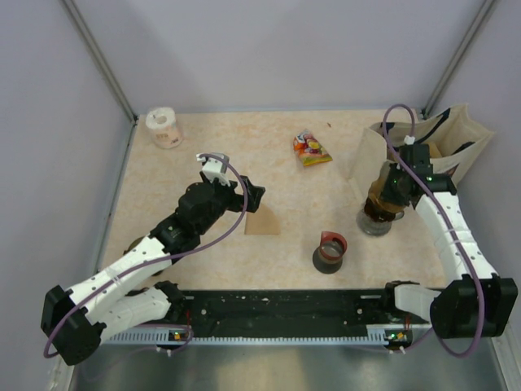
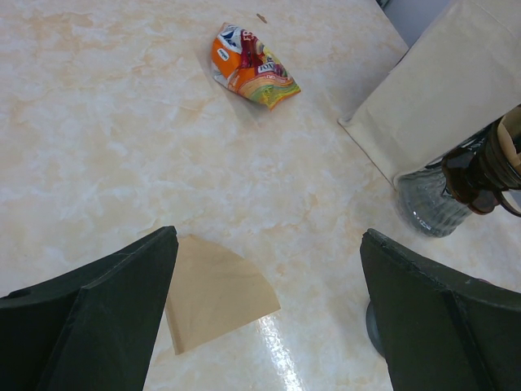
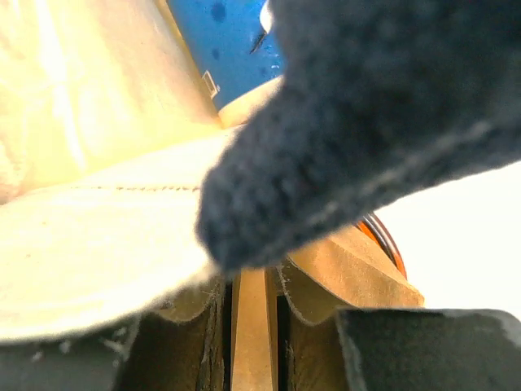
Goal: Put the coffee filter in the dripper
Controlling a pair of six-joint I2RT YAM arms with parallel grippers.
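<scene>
A tan fan-shaped coffee filter [image 1: 262, 221] lies flat on the table; in the left wrist view the filter [image 2: 216, 289] is beside the left finger. My left gripper [image 1: 252, 195] hovers over it, open and empty [image 2: 269, 314]. The olive-brown dripper [image 1: 383, 199] sits on a clear glass cup [image 1: 376, 221] at the right. It also shows in the left wrist view [image 2: 480, 171]. My right gripper [image 1: 399, 183] is right at the dripper. In the right wrist view, brown paper [image 3: 358, 269] and the dripper rim [image 3: 391, 248] fill the space between the fingers, so the grip is unclear.
A black cup with a red rim [image 1: 330, 251] stands near the front middle. A snack packet [image 1: 310, 148] lies at the back. A paper roll [image 1: 165, 128] is in the back left corner. A cream tote bag [image 1: 423, 147] with black straps stands behind the dripper.
</scene>
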